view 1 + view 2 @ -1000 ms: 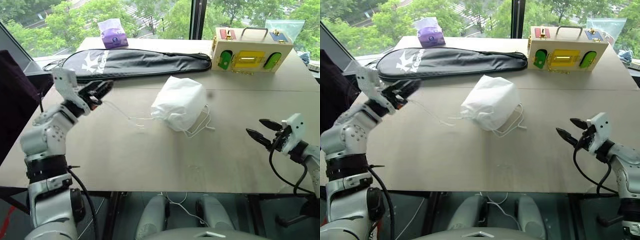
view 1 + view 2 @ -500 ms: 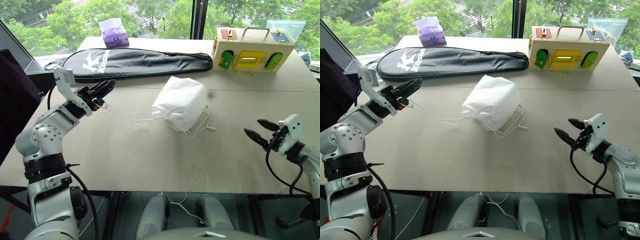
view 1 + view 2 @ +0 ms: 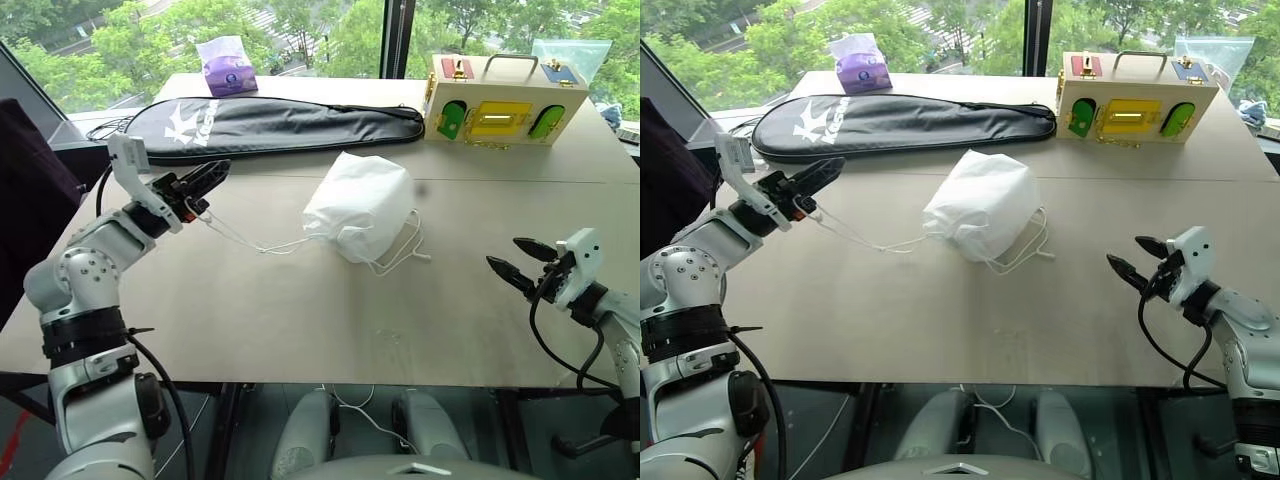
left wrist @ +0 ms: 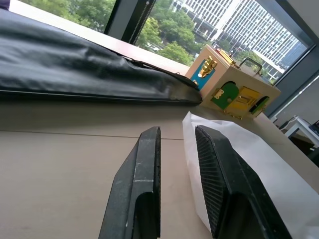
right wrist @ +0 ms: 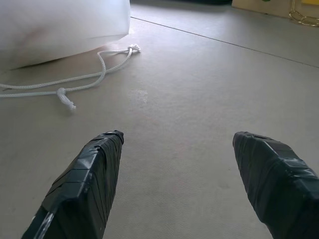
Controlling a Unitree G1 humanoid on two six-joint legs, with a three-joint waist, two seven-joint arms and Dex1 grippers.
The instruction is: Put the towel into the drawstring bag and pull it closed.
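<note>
Since a second ago, the left claw (image 3: pixel 207 178) has narrowed its fingers onto the white cord (image 3: pixel 240 236), now drawn off the table (image 3: pixel 300 310) toward the drawstring bag (image 3: pixel 360 205). That beige table stands before tree-filled windows. Plump and crinkly, the bag lies well to the right of this claw, its mouth gathered. Nearer the bag, the right claw (image 3: pixel 518 260) hovers spread and empty. Its wrist view shows loose knotted loops (image 5: pixel 65 94) beside the bag.

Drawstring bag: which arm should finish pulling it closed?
Left. Its end effector already pinches the cord running to the drawstring bag; the right end effector hangs open, apart from the bag.
</note>
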